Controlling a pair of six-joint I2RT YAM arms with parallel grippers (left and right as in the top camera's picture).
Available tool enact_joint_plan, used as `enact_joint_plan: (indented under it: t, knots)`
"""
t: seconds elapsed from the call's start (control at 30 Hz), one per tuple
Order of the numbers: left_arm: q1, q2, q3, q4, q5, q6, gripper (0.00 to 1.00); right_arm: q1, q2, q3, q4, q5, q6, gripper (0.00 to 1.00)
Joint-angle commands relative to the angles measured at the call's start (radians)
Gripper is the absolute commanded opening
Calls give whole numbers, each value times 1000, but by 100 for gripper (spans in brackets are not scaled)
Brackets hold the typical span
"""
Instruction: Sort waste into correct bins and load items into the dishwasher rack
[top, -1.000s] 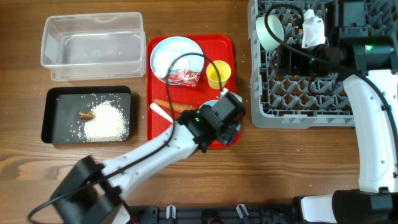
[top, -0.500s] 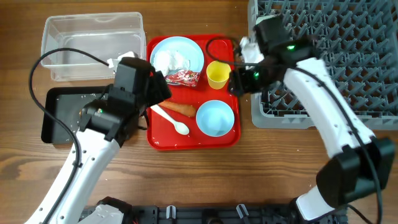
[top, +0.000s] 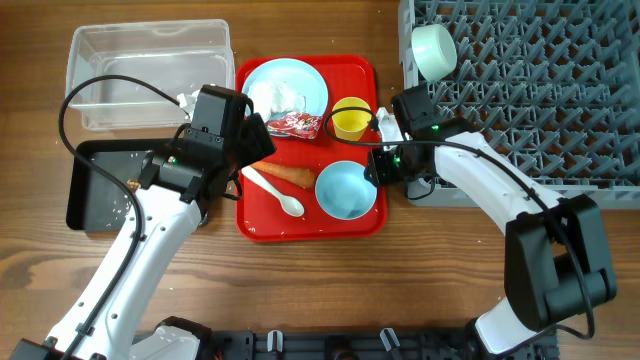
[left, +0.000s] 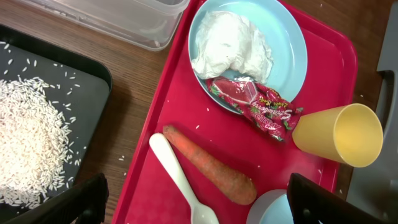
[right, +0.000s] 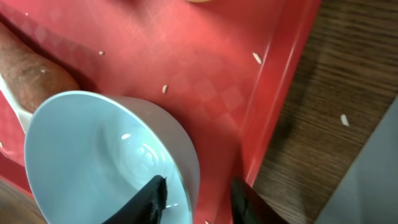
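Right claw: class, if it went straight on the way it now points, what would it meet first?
The right claw would meet the bowl first; its rim lies between the open fingers, though depth is unclear.

Print on the snack wrapper (left: 258, 106) seems illegible.

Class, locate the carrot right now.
Overhead, the carrot lies on the red tray, below the plate and just above the white spoon.
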Motion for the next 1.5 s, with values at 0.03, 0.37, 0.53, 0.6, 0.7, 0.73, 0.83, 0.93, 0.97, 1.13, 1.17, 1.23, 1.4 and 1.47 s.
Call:
enact_joint_plan:
  t: [0.03, 0.37, 0.53, 0.6, 0.7, 0.73, 0.83, 0.93, 0.97, 1.13, 1.17, 1.23, 1.4, 1.47]
  knots:
    - [6, 3, 6, 2, -6, -11, 91, 4, 14, -37, 0, -13, 5, 25]
    - [6, 5, 6, 1, -6, -11, 91, 31, 14, -38, -4, -68, 4, 24]
    - [6, 12, 6, 1, -6, -11, 91, 68, 15, -38, 6, 51, 58, 24]
    - [6, 15, 6, 1, -6, -11, 91, 68, 15, -38, 5, 84, 73, 22]
    - [6, 15, 6, 2, -6, -11, 93, 68, 15, -38, 6, 91, 79, 10]
    - [6, 15, 6, 2, -6, -11, 95, 68, 15, -38, 6, 90, 79, 4]
    - [6, 15, 6, 2, -6, -11, 100, 68, 14, -37, 9, 89, 79, 5]
    - [6, 15, 6, 2, -6, -11, 100, 68, -5, -24, -2, 85, 82, 4]
    - [6, 15, 6, 2, -6, -10, 100, 68, -41, -6, -21, 87, 77, 4]
    - [6, 15, 6, 2, -6, -10, 100, 68, -295, 124, -127, 275, 76, 4]
    - [6, 15, 6, 2, -6, -10, 100, 68, -359, 145, -137, 355, 76, 4]
    - [6, 15, 6, 2, -6, -10, 100, 68, -451, 164, -137, 511, 77, 4]
    - [6, 15, 6, 2, -6, -10, 100, 68, -599, 167, -165, 1117, 236, 4]
    - [6, 15, 6, 2, -6, -10, 100, 68, -591, 166, -120, 1258, 236, 4]
